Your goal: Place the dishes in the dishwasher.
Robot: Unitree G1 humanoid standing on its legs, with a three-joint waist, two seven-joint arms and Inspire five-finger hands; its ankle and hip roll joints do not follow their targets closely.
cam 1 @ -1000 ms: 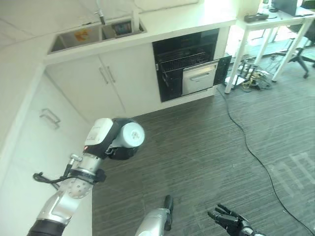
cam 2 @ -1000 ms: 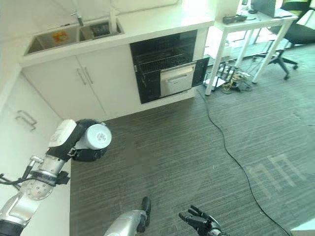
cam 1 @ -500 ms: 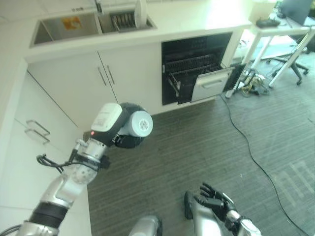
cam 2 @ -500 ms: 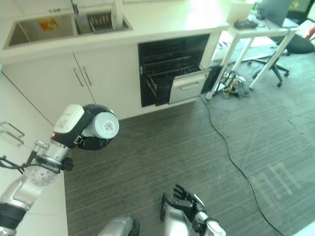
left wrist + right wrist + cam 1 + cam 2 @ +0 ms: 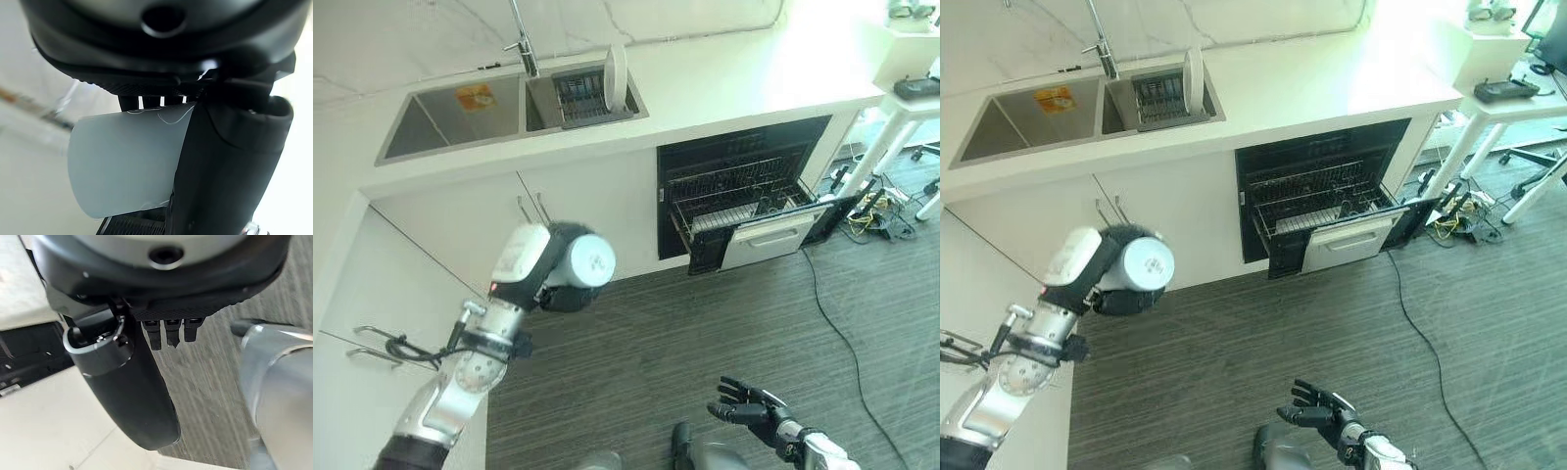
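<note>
Compared with a second ago, looking more squarely at the counter now, with the sink [image 5: 460, 108] and the dishwasher [image 5: 1317, 201] sitting lower and fuller in both eye views; the right hand [image 5: 751, 413] lying low over the floor [image 5: 705, 323] as before, while the left hand [image 5: 558, 279] is still being carried raised in front of the white cabinets [image 5: 1165, 215]. Holding a pale cup [image 5: 127, 164] in that left hand, fingers and thumb wrapped round it, the cup's round end [image 5: 1149, 263] facing outward in the eye views and its side showing as a pale cylinder in the left wrist view. Keeping the right hand's fingers spread and straight, gripping nothing, palm turned roughly sideways. Standing open, the dishwasher's lower rack [image 5: 744, 211] pulled out over the dropped door [image 5: 773, 240], with something dark possibly resting in the rack, too small to make out. Leaning upright in a small drainer [image 5: 582, 95] in the right-hand sink bowl, a white plate [image 5: 616, 78]. Hiding most of the cup, the dark bulk of the left hand; cutting off the right forearm, the lower edge of the eye views.
</note>
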